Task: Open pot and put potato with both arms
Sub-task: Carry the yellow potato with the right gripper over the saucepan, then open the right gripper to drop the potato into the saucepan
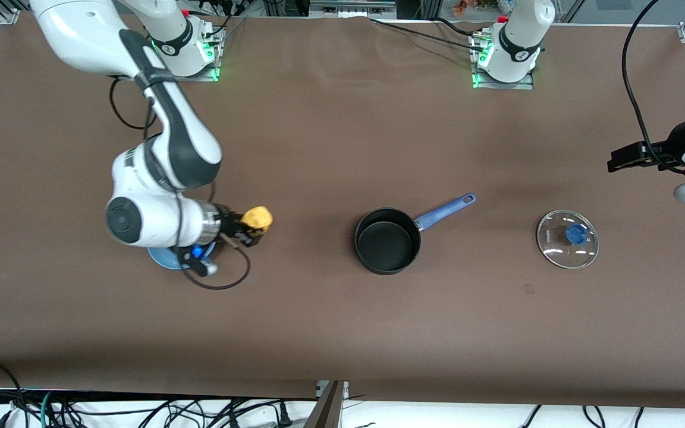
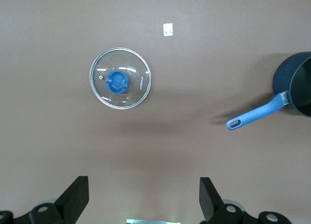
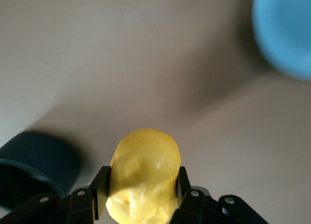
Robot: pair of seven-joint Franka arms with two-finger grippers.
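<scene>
Potato (image 1: 257,218) sits pinched in the right tool (image 1: 251,227) in the front view, held in the air over bare desk (image 1: 330,333) just beside the light-blue plate (image 1: 163,259), on the plate's pot-ward side. The pot (image 1: 387,241) stands uncovered mid-desk, its blue handle (image 1: 445,211) angling away from the front camera toward the left arm's end. The glass lid (image 1: 567,239) lies flat on the desk, well apart from the pot, toward that same end; the left tool (image 1: 631,157) hangs high above the desk near the lid and seems to be waiting. In the left wrist view the left tool (image 2: 143,197) has its fingers (image 2: 76,197) spread wide with nothing between them, above the lid (image 2: 120,78), with the pot (image 2: 297,84) at the picture's edge. In the right wrist view the potato (image 3: 143,173) is clamped between the right tool's (image 3: 141,187) pads, and the pot's dark wall (image 3: 34,168) shows at the lower left, the plate (image 3: 284,32) off to one side. Judging from this, the carry runs straight along the desk from the plate toward the pot, whose open mouth is unobstructed; the right arm is plainly the nearer one for it.
</scene>
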